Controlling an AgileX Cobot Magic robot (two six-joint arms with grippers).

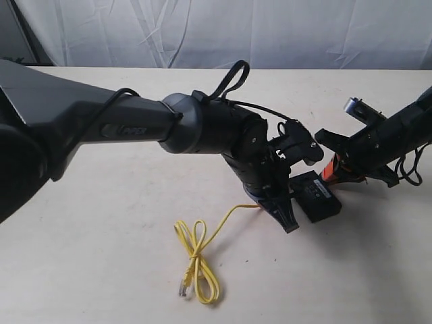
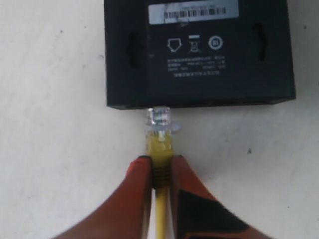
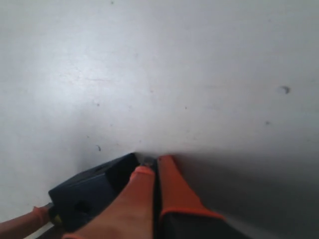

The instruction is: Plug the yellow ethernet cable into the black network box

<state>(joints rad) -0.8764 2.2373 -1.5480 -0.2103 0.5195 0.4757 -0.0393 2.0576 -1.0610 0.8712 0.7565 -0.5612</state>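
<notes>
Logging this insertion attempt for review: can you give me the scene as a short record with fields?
left hand: shut on the yellow ethernet cable just behind its clear plug
clear plug: tip at the side of the black network box, mostly outside
right hand: fingers together at the box's edge
cable slack: looped on the table
task state: plug not yet seated

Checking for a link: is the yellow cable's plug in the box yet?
Not seated: nearly all the clear plug shows outside the box's edge.
</notes>
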